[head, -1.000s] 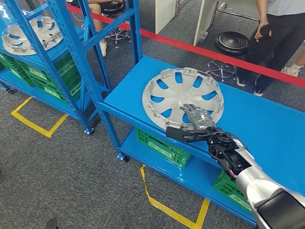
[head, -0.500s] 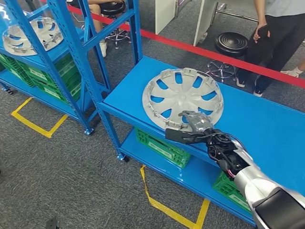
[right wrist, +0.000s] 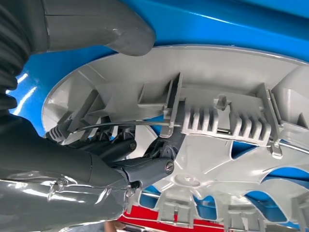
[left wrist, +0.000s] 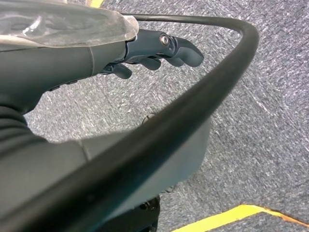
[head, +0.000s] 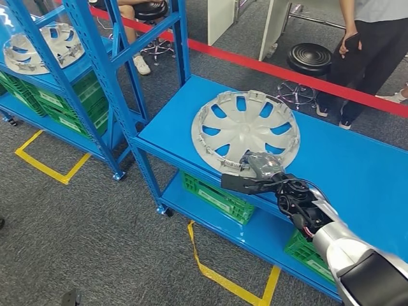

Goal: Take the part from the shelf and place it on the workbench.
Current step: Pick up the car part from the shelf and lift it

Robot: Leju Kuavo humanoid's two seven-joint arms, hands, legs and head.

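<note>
A silver hubcap (head: 245, 127) lies hollow side up on the blue shelf (head: 346, 172), its near rim at the front edge. My right hand (head: 259, 167) grips that near rim: the fingers curl over it into the hollow and the thumb reaches along below it. The right wrist view has the dark fingers (right wrist: 146, 166) hooked inside the hubcap (right wrist: 226, 159) beside its ribbed clips, the thumb (right wrist: 109, 29) on the rim's other side. My left hand (left wrist: 156, 48) hangs over grey carpet and holds nothing. Another hubcap (head: 41, 44) rests on the blue shelf (head: 96, 57) at the left.
Green crates (head: 217, 197) sit on the lower level of both blue shelves. Yellow tape (head: 231, 280) marks the carpet in front. Beyond a red barrier tape (head: 289, 70) stand a person (head: 370, 44) and a black stool (head: 310, 57).
My right hand's fingers, spread over the hubcap a second ago, have curled down onto its near rim, and the hand has drawn back a little. The hubcap has shifted slightly.
</note>
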